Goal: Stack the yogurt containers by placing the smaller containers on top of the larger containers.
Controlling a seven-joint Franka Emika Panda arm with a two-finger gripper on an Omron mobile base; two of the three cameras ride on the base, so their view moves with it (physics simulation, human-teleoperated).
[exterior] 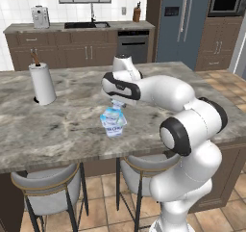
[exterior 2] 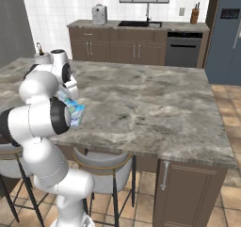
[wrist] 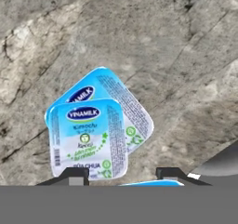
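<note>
Jaws of the gripper [wrist: 124, 175] stand partway apart in the hand view, closed on the light-blue lid edge of a small cup [wrist: 151, 183] between the tips, while beyond them another small cup [wrist: 88, 137] sits on the larger tub [wrist: 132, 111] (lids turned askew to each other) on the marble counter [wrist: 139, 32]. From the left base view that stack lies just below the hand, near the counter's near edge, well right of a paper towel roll [exterior: 42, 84]. From the right base view the arm half hides the stack.
</note>
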